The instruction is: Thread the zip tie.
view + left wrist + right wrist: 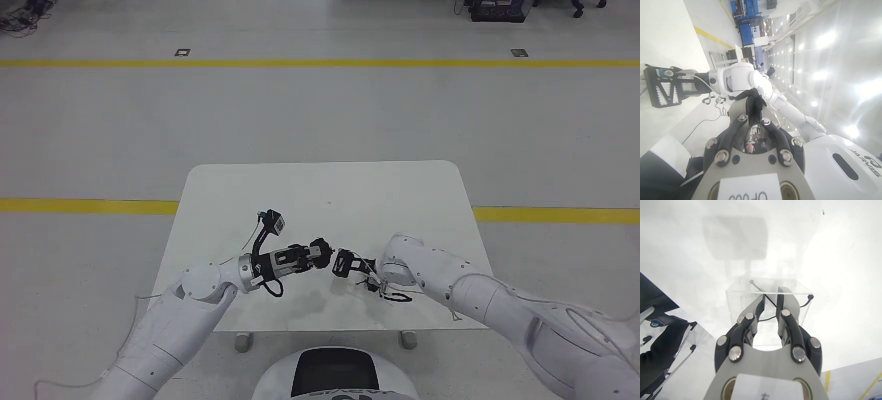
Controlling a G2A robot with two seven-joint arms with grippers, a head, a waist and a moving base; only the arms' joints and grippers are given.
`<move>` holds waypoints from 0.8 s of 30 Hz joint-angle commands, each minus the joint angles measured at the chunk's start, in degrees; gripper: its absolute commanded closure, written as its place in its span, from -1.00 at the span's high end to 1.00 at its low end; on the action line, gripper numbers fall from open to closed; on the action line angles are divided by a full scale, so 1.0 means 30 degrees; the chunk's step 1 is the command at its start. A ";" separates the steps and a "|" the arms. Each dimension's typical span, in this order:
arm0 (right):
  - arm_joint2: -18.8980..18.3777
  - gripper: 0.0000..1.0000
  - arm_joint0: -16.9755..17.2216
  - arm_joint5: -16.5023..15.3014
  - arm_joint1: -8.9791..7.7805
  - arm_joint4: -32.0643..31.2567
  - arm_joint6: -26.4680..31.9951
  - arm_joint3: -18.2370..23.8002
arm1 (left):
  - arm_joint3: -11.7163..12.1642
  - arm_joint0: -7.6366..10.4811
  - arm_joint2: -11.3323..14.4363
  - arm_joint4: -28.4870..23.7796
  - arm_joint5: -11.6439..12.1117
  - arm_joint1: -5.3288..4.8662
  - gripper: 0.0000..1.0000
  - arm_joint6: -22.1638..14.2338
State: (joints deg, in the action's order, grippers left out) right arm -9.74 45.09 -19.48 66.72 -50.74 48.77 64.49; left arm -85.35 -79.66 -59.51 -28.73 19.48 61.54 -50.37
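Right fingers (pixel 780 302) gape over thin black zip tie (pixel 757 287) in clear box (pixel 732 306); left fingers (pixel 753 106) closed.

My right hand (pixel 771 295) hides the middle of a zip tie (pixel 757 287) lying in the clear box (pixel 731 303); from above, both are too small to make out.

Large factory-style test hall: pale floor (pixel 320 120) with yellow lines (pixel 300 63), blue workbenches (pixel 746 33), rows of ceiling lights (pixel 799 71)
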 commanded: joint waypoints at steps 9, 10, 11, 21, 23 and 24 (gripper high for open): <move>0.0000 -1.00 -0.0104 0.0000 0.0012 0.0430 0.0386 -0.0033 | 0.0000 0.0000 0.0000 0.0000 0.0000 0.0000 -1.00 0.0000; 0.0000 -1.00 -0.0113 0.0000 -0.0002 0.0427 0.0468 0.0048 | 0.0000 0.0000 0.0000 0.0000 0.0000 0.0000 -1.00 0.0000; 0.0000 -1.00 -0.0120 0.0000 -0.0024 0.0415 0.0550 0.0148 | 0.0000 0.0000 0.0000 0.0000 0.0000 0.0000 -1.00 0.0000; 0.0000 -1.00 -0.0294 0.0000 -0.0863 0.0157 0.1320 0.1964 | 0.0000 0.0000 0.0000 0.0000 0.0000 0.0000 -1.00 0.0000; 0.0000 -1.00 -0.0289 0.0000 -0.1085 -0.0088 0.1286 0.2293 | 0.0000 0.0000 0.0000 0.0000 0.0000 0.0000 -1.00 0.0000; 0.0000 -1.00 -0.0258 0.0000 -0.1167 -0.0180 0.1216 0.2391 | 0.0000 0.0000 0.0000 0.0000 0.0000 0.0000 -1.00 0.0000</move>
State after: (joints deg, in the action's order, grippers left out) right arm -9.74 44.22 -19.48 63.50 -50.95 52.64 71.32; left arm -85.35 -79.66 -59.51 -28.73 19.48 61.54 -50.37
